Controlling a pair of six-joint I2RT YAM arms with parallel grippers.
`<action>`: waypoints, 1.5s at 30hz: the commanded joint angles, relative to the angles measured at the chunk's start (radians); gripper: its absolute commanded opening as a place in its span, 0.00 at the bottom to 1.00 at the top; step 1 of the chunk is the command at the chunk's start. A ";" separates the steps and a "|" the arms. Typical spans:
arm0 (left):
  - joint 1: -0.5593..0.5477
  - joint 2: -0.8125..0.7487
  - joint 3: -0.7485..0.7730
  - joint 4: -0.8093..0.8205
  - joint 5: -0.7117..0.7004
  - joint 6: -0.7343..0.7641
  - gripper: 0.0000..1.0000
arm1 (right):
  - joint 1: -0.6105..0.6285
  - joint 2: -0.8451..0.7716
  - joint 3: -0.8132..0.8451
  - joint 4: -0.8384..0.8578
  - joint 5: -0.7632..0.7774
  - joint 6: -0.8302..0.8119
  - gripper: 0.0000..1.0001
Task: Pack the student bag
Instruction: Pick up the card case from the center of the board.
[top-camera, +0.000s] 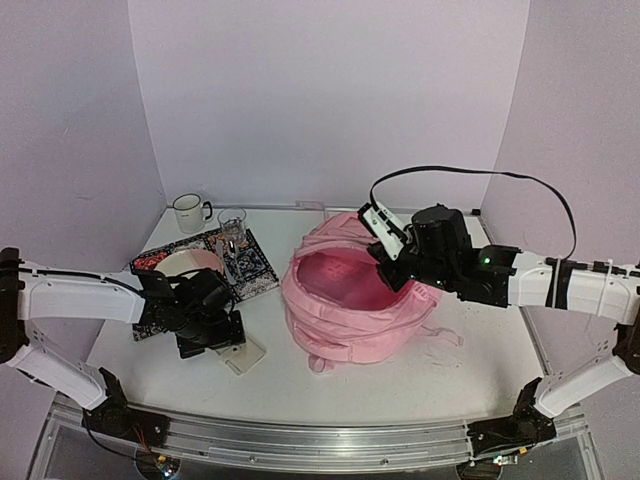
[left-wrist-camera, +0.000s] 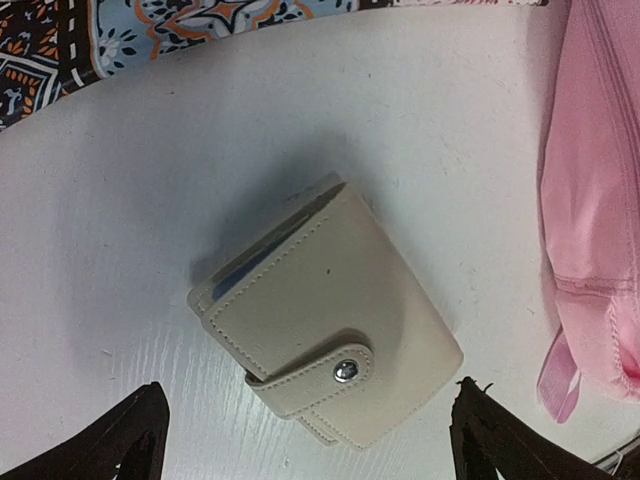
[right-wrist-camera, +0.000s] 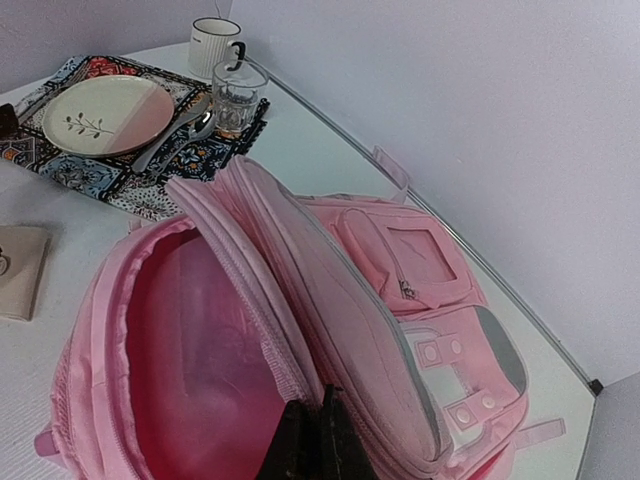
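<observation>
The student bag (top-camera: 350, 310) is a large pink backpack lying in the middle of the table, its main compartment gaping and showing a darker pink lining (right-wrist-camera: 200, 330). My right gripper (right-wrist-camera: 318, 410) is shut on the zip edge of the bag's front flap (right-wrist-camera: 330, 300) and holds that flap up. A beige snap-button wallet (left-wrist-camera: 325, 315) lies flat on the white table left of the bag. My left gripper (left-wrist-camera: 308, 388) hovers just over the wallet, open wide, with one black finger (left-wrist-camera: 130, 440) on each side and nothing between them.
A patterned placemat (top-camera: 255, 268) at the left back carries a plate (top-camera: 190, 262), a spoon (right-wrist-camera: 175, 140) and a glass (top-camera: 232, 228). A white mug (top-camera: 188, 212) stands behind it. Walls close the table at the back and both sides.
</observation>
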 joint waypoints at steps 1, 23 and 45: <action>-0.024 0.021 0.046 -0.016 -0.078 -0.221 1.00 | -0.003 0.001 0.051 0.147 -0.034 0.031 0.00; -0.047 0.325 0.218 -0.124 -0.079 -0.499 1.00 | -0.003 0.015 0.009 0.206 -0.142 0.050 0.00; -0.049 0.450 0.376 -0.280 -0.075 -0.286 0.84 | -0.003 0.044 0.004 0.249 -0.165 0.046 0.00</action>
